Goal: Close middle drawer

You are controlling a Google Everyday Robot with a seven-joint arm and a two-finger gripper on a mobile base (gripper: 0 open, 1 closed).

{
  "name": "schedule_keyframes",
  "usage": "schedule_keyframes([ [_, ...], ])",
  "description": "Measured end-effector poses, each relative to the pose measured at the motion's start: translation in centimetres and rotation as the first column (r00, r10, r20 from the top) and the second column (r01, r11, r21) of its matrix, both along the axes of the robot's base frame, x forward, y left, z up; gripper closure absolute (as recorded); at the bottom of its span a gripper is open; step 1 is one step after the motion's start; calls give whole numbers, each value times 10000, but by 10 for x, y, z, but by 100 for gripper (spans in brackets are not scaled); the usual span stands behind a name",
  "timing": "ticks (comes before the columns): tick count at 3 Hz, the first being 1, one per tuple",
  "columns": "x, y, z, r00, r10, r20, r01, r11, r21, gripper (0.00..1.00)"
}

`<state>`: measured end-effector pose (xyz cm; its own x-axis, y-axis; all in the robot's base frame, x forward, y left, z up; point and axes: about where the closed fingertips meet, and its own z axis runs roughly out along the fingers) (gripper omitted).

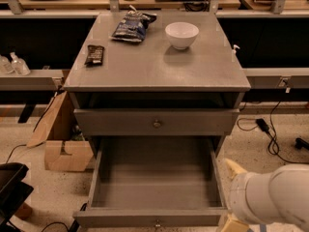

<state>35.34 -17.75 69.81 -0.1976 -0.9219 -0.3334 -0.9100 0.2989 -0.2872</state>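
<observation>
Just left of the empty, released claw point(227, 195), the deep grey rectangular middle drawer point(154, 190) stands open. Shoving its side wall could skew and jam it.

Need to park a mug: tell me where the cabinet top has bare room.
The front half of the cabinet top is bare, in front of the bowl and right of the dark bar. The back-left, by the chip bag, is crowded. The gripper sits lower-right, beside the open middle drawer.

The claw point(232, 195) lies just right of the pulled-out middle drawer point(154, 190), near its front.
</observation>
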Motion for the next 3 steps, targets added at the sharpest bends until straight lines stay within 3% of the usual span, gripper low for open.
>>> schedule_keyframes([
  [1, -1, -1, -74, 9988, -32, -484, 22, 9998, -189, 18],
  [3, 10, -14, -191, 9954, -417, -858, 469, 9971, 595, 64],
])
